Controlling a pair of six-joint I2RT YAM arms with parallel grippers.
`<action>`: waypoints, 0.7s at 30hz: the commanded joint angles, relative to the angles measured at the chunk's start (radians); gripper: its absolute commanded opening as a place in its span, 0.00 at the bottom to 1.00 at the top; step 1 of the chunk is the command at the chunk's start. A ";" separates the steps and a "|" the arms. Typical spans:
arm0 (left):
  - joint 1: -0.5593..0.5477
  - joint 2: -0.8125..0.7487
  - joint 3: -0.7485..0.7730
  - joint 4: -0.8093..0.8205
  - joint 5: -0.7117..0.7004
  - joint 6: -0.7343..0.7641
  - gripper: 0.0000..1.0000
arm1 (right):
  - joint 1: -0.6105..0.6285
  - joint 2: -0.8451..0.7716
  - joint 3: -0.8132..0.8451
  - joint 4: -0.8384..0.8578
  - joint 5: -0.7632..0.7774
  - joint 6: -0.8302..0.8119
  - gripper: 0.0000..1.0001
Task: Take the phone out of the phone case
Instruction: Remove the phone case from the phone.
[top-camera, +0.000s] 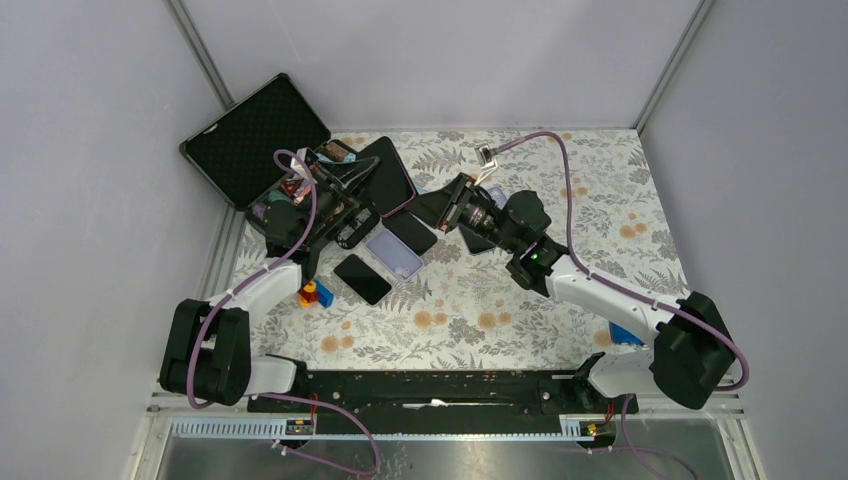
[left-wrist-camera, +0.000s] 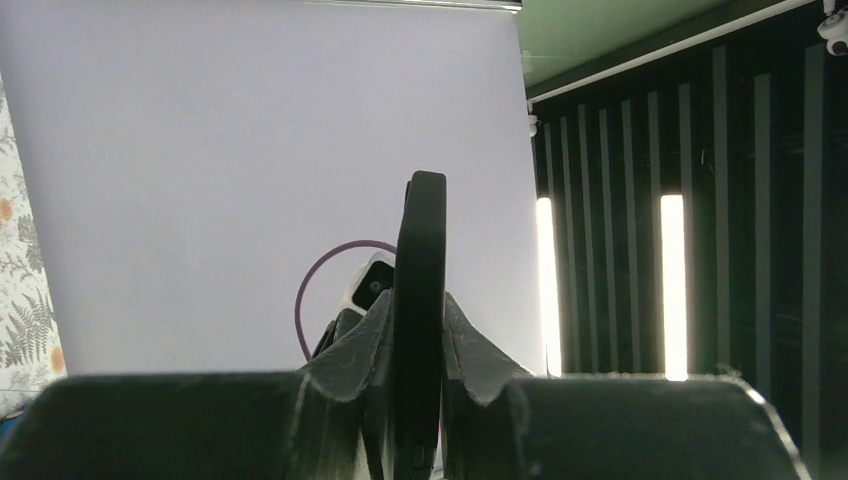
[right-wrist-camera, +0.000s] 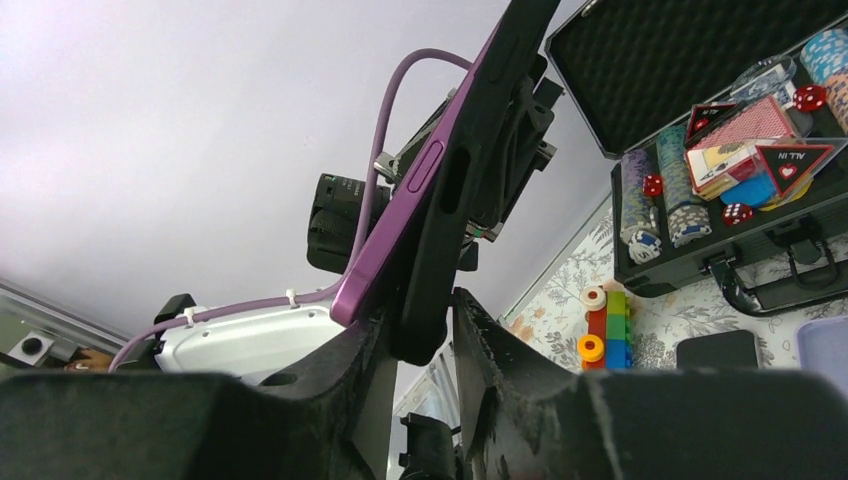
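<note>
A: Right wrist view first. Where is the slim purple phone (right-wrist-camera: 410, 180)?
B: Held aloft between both arms, toward eleven o'clock over the floral surface (top-camera: 560, 290) and mostly seated in its black rubbery phone case (right-wrist-camera: 470, 170).
A: Jaws?
B: Left jaws clenched on the case's edge, right jaws still partly open around its lower corner — there the phone's corner looks peeled free.
A: Progress?
B: Barely begun, I'd judge. The rest has yet to come out.

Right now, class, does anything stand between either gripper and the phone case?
Nothing visible does. The left gripper is shut on the edge of the black phone case, which is held in the air. The right gripper is still partly open around its lower end, where the purple phone stands partly out of the case.
</note>
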 joint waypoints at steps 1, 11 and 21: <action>-0.016 -0.043 0.037 0.152 0.052 -0.010 0.00 | -0.007 0.042 0.042 -0.006 0.045 0.031 0.34; -0.017 -0.045 0.029 0.135 0.068 0.043 0.00 | -0.007 0.076 0.057 0.080 -0.012 0.069 0.20; -0.011 -0.111 -0.012 -0.137 0.094 0.297 0.44 | -0.010 -0.006 0.007 0.087 0.017 0.067 0.00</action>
